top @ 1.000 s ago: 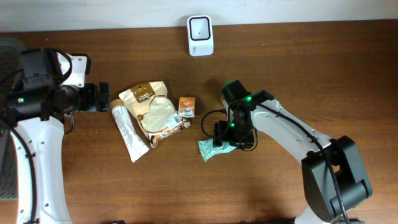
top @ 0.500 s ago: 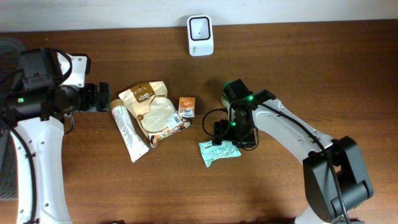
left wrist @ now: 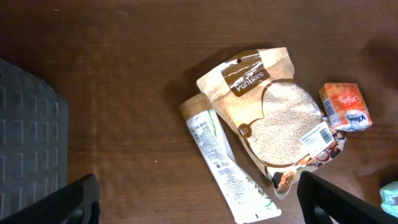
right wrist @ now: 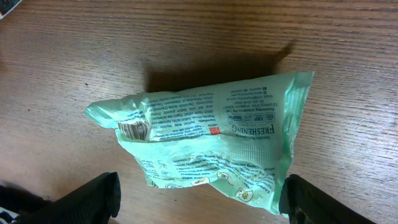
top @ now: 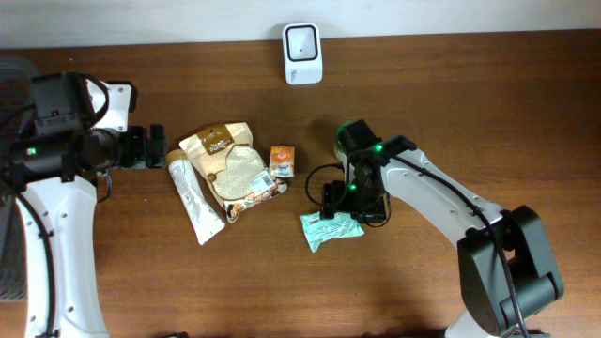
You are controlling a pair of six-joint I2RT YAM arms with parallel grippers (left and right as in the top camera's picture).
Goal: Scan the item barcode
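Items on brown wooden table [top: 470, 113], left to right.

1. My left gripper [top: 153, 147]: at the left edge, fingers spread fully wide, holding nothing.
2. White tube [top: 195, 201]: flat, long axis running from far-left to near-right.
3. Tan pouch [top: 230, 169]: flat, just beside the tube, its barcode label facing up at the lower corner.
4. Small orange carton [top: 283, 161]: beside the pouch's right edge.
5. White scanner [top: 302, 40]: at the far edge, well apart from everything else.
6. Green packet [top: 331, 229]: lying flat on the wood, right of the carton. Long axis roughly left to right, slightly tilted. In my right wrist view its barcode [right wrist: 134, 129] faces up, near the left end.
7. My right gripper [top: 346, 212]: over the packet's far edge, fingers wide apart, gripping nothing.
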